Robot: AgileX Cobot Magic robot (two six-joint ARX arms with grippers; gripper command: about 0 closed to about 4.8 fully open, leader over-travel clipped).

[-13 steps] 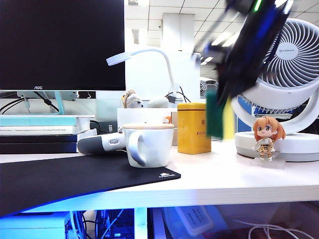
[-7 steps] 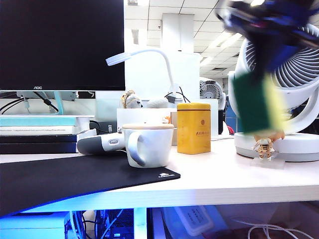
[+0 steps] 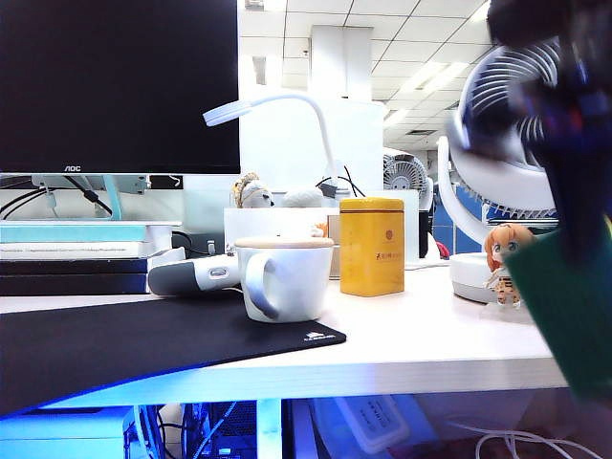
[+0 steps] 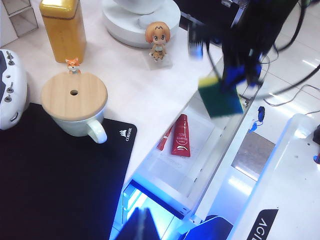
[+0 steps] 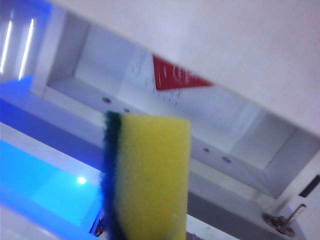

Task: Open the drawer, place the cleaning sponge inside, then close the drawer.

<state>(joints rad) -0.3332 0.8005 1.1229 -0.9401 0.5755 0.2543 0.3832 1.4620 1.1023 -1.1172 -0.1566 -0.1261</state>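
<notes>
The drawer stands pulled out from under the white desktop, its front lit blue; the right wrist view looks into it. In the left wrist view my right gripper hangs over the drawer's far end, shut on the cleaning sponge, a yellow block with a dark green layer. The exterior view shows that gripper blurred at the right edge, the sponge at desk-edge height. The sponge hides the right fingers in their own view. My left gripper hovers shut and empty near the drawer's blue-lit end.
A red tube lies in the drawer. On the desk stand a yellow tin, a white mug with a wooden lid, a black mat, a small figurine and a white fan.
My right arm has swung the sponge from beside the yellow tin rightward, down and toward the camera, past the desk's front edge. The left arm has stayed still.
</notes>
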